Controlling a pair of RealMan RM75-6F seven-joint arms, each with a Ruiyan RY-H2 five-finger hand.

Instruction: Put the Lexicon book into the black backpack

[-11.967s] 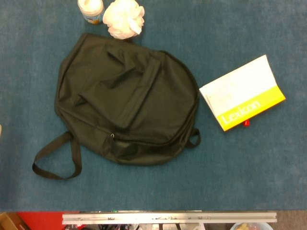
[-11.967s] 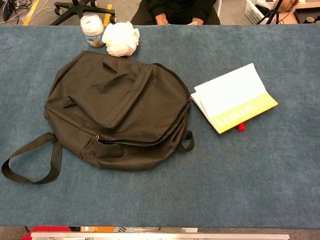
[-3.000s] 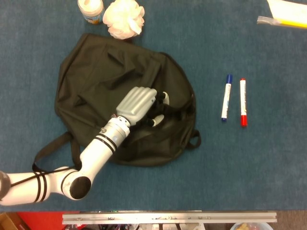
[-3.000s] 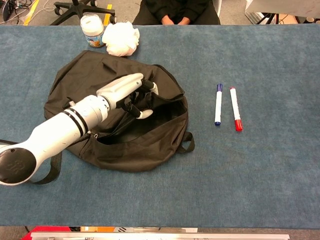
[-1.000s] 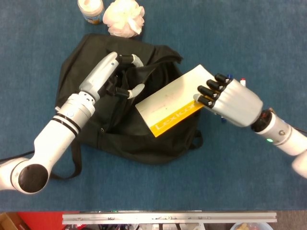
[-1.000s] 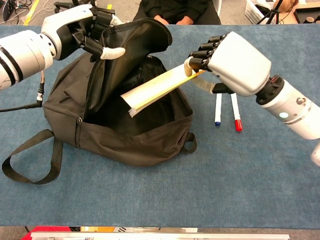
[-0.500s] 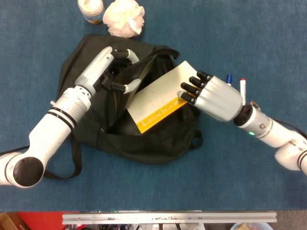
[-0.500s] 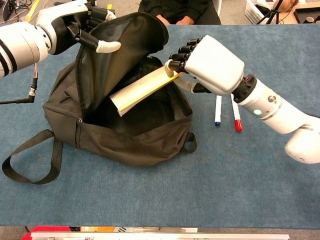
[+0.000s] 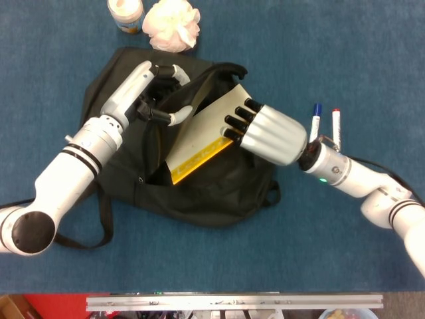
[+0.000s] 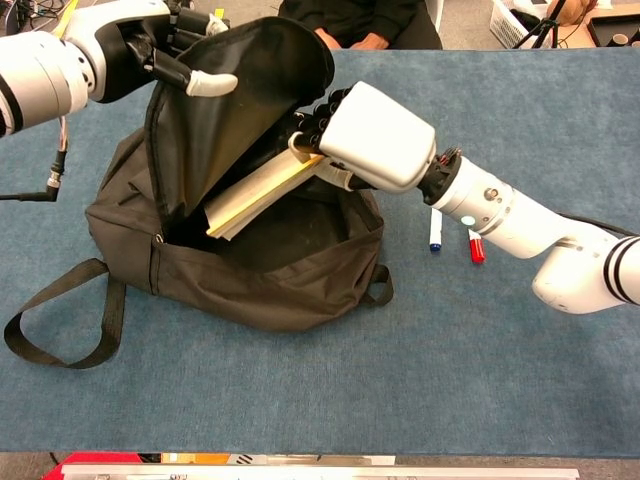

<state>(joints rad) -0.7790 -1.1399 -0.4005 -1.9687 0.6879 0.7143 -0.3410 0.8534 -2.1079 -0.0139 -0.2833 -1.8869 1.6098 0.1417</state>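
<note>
The black backpack lies on the blue table with its main mouth open. My left hand grips the raised front flap and holds it up. The Lexicon book, white with a yellow band, is tilted with its lower end inside the opening. My right hand grips the book's upper end, right over the bag's mouth.
A blue marker and a red marker lie right of the bag, partly under my right forearm. A white jar and a white puff sit behind the bag. A shoulder strap loops out at the front left.
My right hand has moved left and down, pushing the book deeper into the backpack's opening. The left hand keeps the flap raised, slightly further left.
</note>
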